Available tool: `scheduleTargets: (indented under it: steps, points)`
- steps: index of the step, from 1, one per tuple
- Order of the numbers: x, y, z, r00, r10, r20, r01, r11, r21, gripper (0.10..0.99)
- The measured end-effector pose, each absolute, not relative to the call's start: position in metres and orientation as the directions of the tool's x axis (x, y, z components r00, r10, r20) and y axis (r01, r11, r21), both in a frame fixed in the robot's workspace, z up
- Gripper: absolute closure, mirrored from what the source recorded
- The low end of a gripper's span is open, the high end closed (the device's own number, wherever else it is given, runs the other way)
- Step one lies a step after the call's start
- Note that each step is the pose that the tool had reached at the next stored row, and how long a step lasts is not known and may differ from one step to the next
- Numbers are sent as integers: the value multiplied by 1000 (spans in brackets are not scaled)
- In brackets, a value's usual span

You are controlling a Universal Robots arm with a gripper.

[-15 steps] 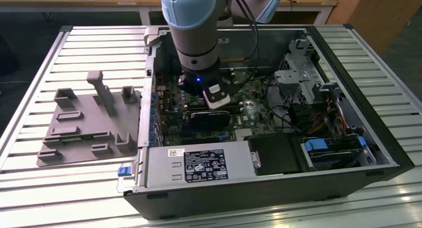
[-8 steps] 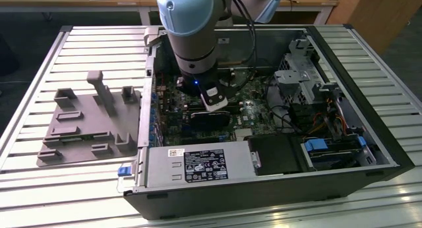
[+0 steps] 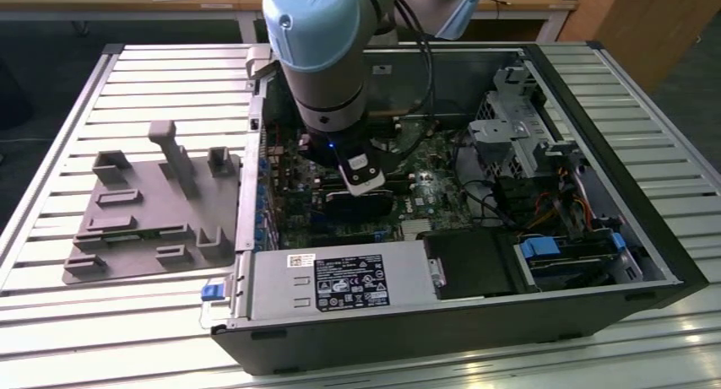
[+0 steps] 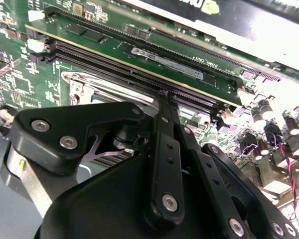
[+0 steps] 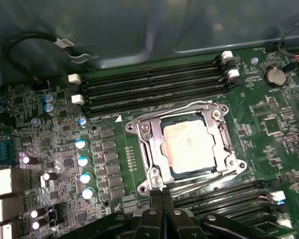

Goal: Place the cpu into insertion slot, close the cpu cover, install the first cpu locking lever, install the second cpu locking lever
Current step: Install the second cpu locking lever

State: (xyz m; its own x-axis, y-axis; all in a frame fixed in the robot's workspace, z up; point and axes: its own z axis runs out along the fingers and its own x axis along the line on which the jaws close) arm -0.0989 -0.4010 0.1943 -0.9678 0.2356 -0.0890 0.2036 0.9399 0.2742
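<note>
Hand [image 5: 162, 209], fingers pressed together and empty, hovers beside the cpu cover [image 5: 144, 144] closed over the seated cpu [image 5: 187, 144]; lever latching looks in hand.

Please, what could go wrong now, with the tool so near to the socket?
1. The tool sits at the edge of the cpu cover; a small slip could scrape the cpu seated under it.
2. A thin wire lever lies along that edge; a poor catch might bend it.
3. Capacitors stand close beside.

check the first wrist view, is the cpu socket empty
No: the cpu lies seated in the insertion slot, its pale metal top showing through the window of the cpu cover closed over it.
</note>
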Motion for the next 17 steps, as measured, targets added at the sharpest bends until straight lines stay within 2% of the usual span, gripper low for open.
scheduleTargets:
  steps: [8, 17]
  points:
    - [-103, -401, 190, -968, 238, -82, 203, 932, 302, 984]
    - [-105, -402, 187, -968, 238, -81, 204, 931, 304, 984]
